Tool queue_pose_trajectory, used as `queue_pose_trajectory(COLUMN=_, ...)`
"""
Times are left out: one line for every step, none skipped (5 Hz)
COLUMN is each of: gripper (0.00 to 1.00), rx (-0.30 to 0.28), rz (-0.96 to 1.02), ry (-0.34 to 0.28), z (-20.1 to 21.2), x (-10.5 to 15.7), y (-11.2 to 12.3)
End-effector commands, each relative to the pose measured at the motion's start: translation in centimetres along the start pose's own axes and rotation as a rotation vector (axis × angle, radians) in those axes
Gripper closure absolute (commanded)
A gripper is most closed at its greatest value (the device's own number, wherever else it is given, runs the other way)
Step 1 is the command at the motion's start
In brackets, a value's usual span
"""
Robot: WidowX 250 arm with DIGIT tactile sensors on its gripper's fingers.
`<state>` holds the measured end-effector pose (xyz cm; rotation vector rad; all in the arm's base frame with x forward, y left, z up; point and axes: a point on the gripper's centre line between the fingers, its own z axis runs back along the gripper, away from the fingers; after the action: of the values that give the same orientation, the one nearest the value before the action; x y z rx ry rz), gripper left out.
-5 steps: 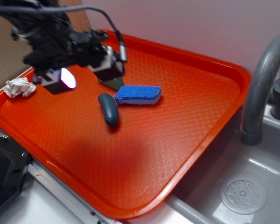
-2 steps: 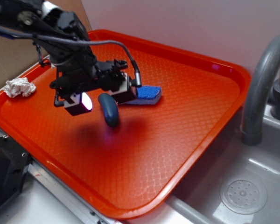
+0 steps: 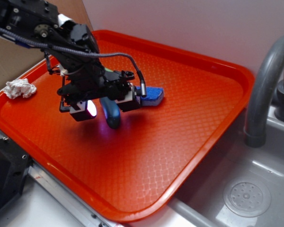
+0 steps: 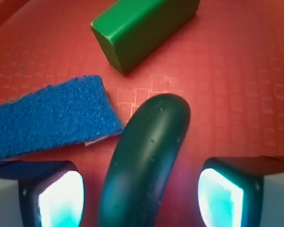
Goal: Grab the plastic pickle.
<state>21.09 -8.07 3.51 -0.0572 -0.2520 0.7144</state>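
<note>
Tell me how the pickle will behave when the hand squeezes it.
The pickle looks glossy and rounded, so it may slip or roll sideways. It seems rigid plastic, probably light. The open hand straddles it, which should help centre it.

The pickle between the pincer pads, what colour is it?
Dark blue-grey, nearly teal, and glossy. The pickle shows best in the wrist view.
</note>
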Motion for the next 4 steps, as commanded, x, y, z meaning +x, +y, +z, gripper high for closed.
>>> queue_pose_trajectory(gripper=1.0, rx=0.017, rz=0.015, ry=0.016, z=0.0, x=0.6, y=-0.4)
queue_pose_trajectory(gripper=1.0, rx=0.046, rz=-0.001, ry=-0.002, z=-0.6, x=0.5, y=-0.3)
queue_pose_trajectory(gripper=1.0, rx=0.043, rz=-0.026, ry=0.0, z=-0.2, x=0.3, y=-0.3)
queue_pose_trajectory(gripper=1.0, rx=-0.02, rz=-0.168, ry=0.119, z=4.2, x=0.7, y=-0.5)
